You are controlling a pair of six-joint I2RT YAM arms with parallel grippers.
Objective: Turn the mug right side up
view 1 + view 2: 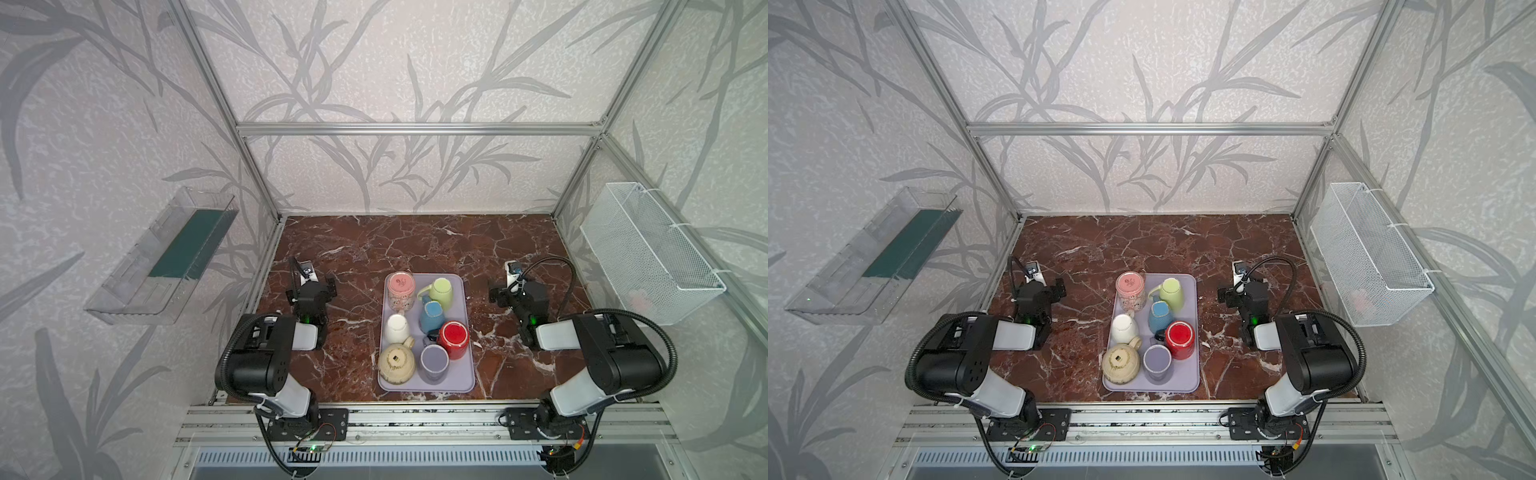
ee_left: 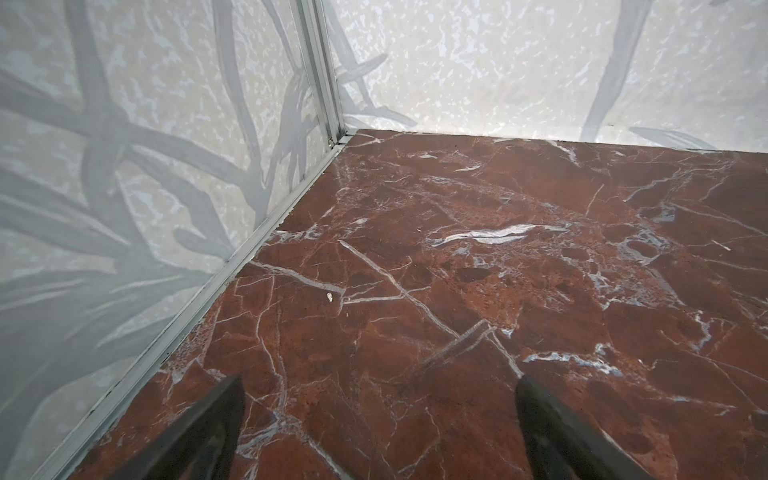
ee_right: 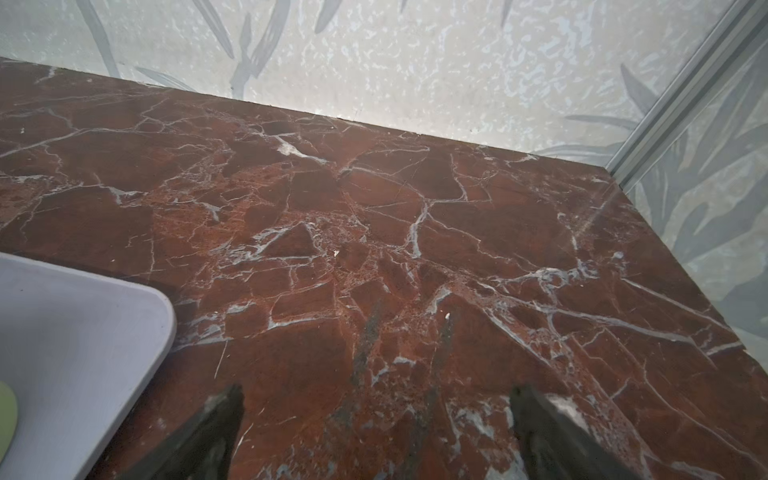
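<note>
While both arms wait on either side of the lilac tray, nothing is gripped: the left gripper has its jaws spread wide over bare table, and the right gripper is just as released and empty. The mugs crowd the tray midway between them: pink mug, white mug and beige mug down the left side, green mug, blue mug, red mug and lavender mug down the right. All look mouth-down with the axis vertical. Which one is meant, I can't tell. Both sets of jaws point at the back wall, so either arm must swing inward, and I'd send whichever is on that mug's side.
</note>
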